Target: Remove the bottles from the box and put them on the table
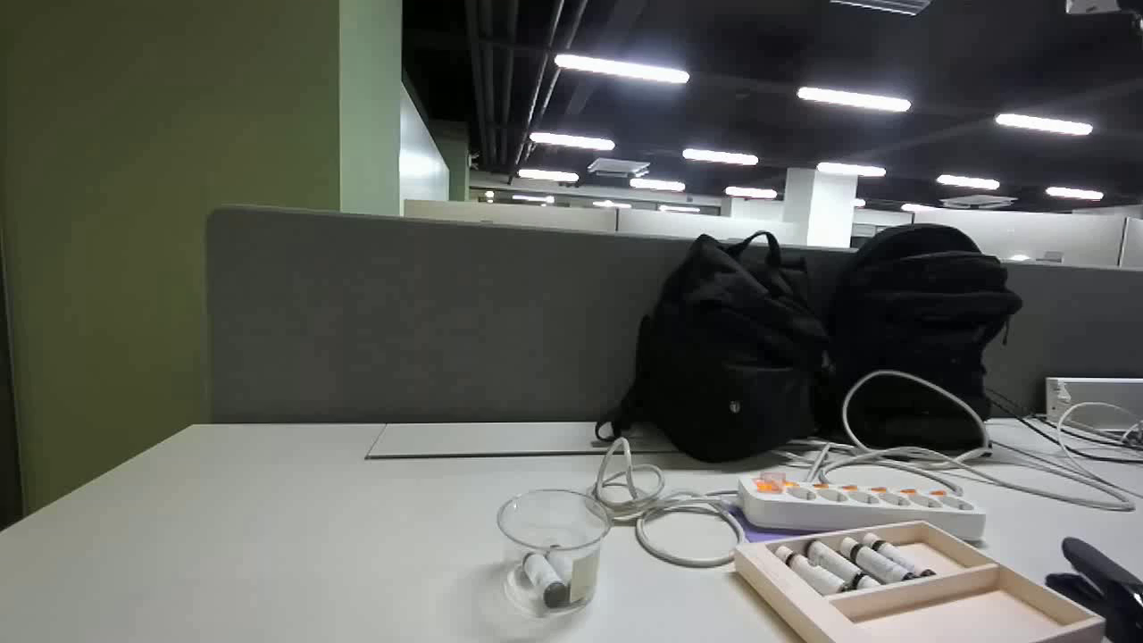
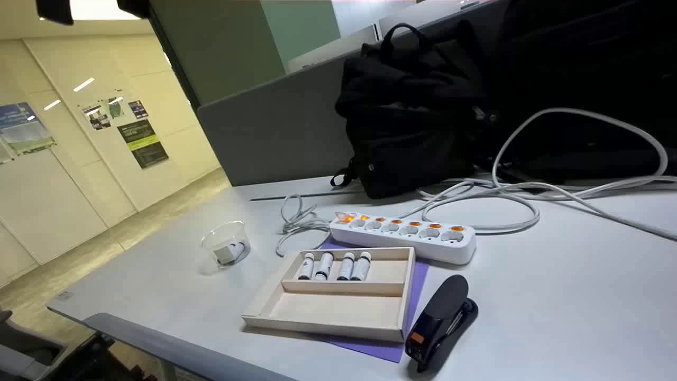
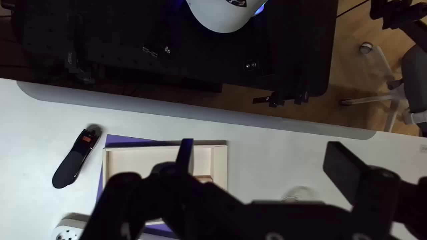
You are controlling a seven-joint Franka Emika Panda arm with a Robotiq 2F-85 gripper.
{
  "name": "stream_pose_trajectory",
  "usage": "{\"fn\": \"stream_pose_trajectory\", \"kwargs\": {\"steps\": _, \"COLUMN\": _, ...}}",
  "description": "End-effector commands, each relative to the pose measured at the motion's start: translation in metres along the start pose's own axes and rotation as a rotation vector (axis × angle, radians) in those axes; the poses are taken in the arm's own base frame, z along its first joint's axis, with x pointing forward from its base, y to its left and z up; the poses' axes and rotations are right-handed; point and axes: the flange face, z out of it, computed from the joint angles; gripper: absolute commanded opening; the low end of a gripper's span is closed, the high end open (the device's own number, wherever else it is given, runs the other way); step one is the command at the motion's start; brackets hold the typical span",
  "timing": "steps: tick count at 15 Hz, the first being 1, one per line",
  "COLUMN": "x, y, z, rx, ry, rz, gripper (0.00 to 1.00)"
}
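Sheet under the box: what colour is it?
Purple; the sheet shows best in an exterior view.

White smooth table (image 2: 222,296): bare stretch between light-wood rectangular tray (image 2: 322,327) and clear round plastic cup (image 2: 226,244).
White oblong power strip (image 2: 407,241): close along tray's far side; looped white cables (image 2: 560,111) behind.
Black stapler (image 2: 440,311): just beside tray's corner.
Tray, far compartment: four whitish cylindrical dark-capped bottles (image 2: 362,266); free room at stapler end.
Tray, near compartment: bare, inside raised rim.
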Motion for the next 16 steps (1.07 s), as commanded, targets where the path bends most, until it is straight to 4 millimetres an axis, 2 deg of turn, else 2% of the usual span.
{"fn": "stream_pose_trajectory", "kwargs": {"steps": 1, "x": 0.0, "y": 0.0, "z": 0.0, "rx": 0.0, "ry": 0.001, "rz": 0.0, "gripper": 1.0}}
{"fn": "stream_pose_trajectory", "kwargs": {"steps": 7, "x": 0.0, "y": 0.0, "z": -0.001, "rx": -0.001, "ry": 0.003, "rz": 0.0, "gripper": 1.0}}
{"fn": "stream_pose_trajectory", "kwargs": {"steps": 9, "x": 0.014, "y": 0.005, "z": 0.008, "rx": -0.058, "ry": 0.036, "rz": -0.066, "gripper": 1.0}}
{"fn": "stream_pose_trajectory", "kwargs": {"steps": 11, "x": 0.034, "y": 0.01, "z": 0.027, "rx": -0.114, "ry": 0.072, "rz": -0.153, "gripper": 1.0}}
{"fn": "stream_pose_trajectory", "kwargs": {"steps": 16, "x": 0.098, "y": 0.026, "z": 0.099, "rx": -0.187, "ry": 0.068, "rz": -0.274, "gripper": 1.0}}
